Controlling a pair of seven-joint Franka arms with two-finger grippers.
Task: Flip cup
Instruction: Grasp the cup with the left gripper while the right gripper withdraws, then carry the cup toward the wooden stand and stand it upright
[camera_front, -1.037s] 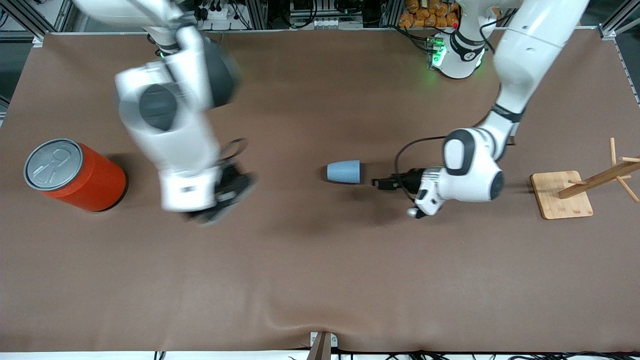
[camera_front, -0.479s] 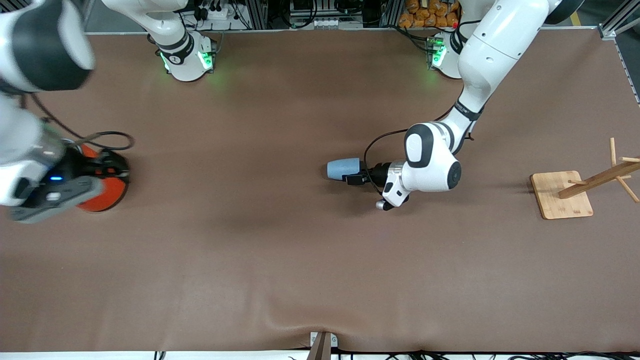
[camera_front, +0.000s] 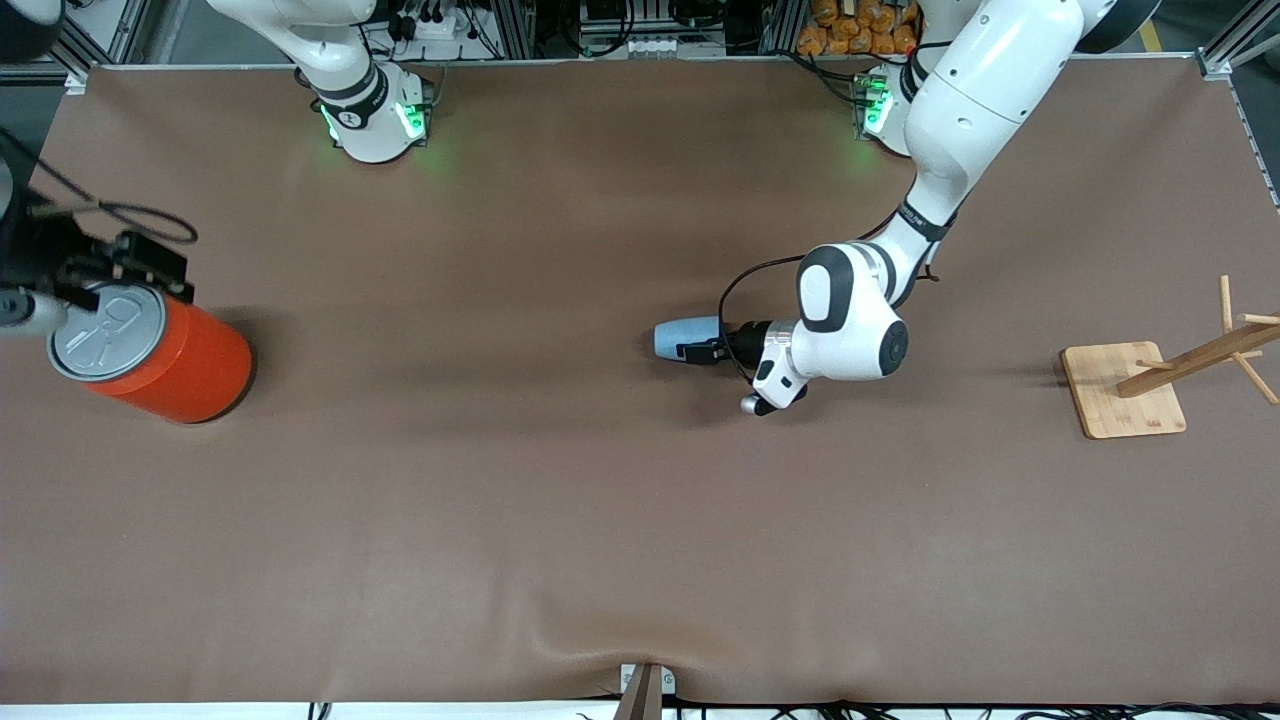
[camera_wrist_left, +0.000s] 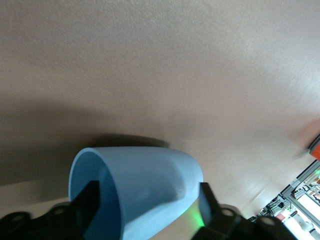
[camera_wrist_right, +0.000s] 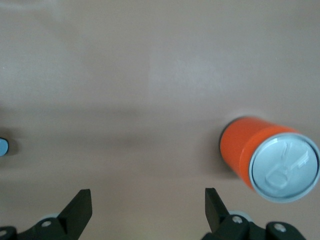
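Clearly risky: the small light-blue tapered plastic cup (camera_front: 686, 337) lies on its side at centre frame on the brown counter (camera_front: 600, 520), mouth toward the left hand (camera_front: 700, 351). That hand's fingers straddle the rim, one inside, spread, not yet pinching; a nudge could roll it away. Right hand (camera_wrist_right: 147, 205), spread, hovers over the orange can (camera_front: 150, 350), upper left.
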